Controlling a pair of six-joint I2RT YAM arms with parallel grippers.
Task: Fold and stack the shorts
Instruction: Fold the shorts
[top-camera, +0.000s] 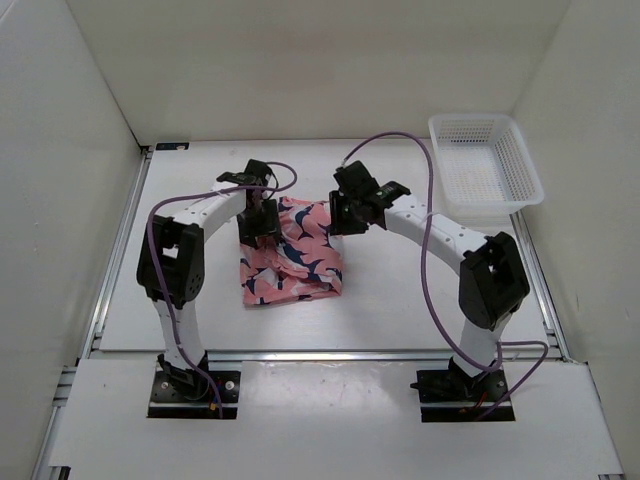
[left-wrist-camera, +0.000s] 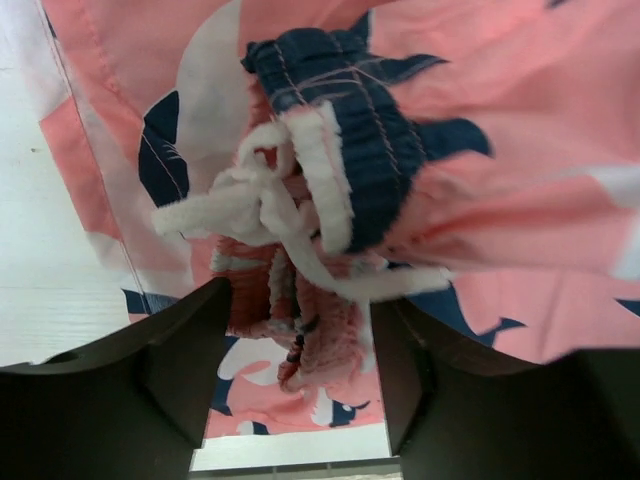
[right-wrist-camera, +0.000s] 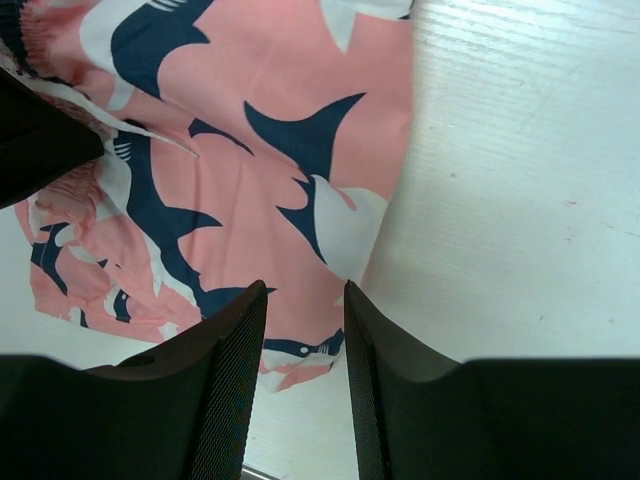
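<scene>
Mid-fold: shorts (top-camera: 295, 258) lie bunched mid-tabletop (top-camera: 400, 300) btwn arms. Left tool (left-wrist-camera: 300, 310) is closing on the gathered waistband (drawstring incl.). Right tool (right-wrist-camera: 305, 300) hovers narrowly parted, holding nothing. Next, prob: right must grip the fabric edge.

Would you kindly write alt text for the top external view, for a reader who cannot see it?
Crumpled pink shorts with navy and white shapes lie in the middle of a white table, with the left gripper down at their far left and the right gripper raised above their right edge. A white mesh basket sits at the far right corner.
</scene>
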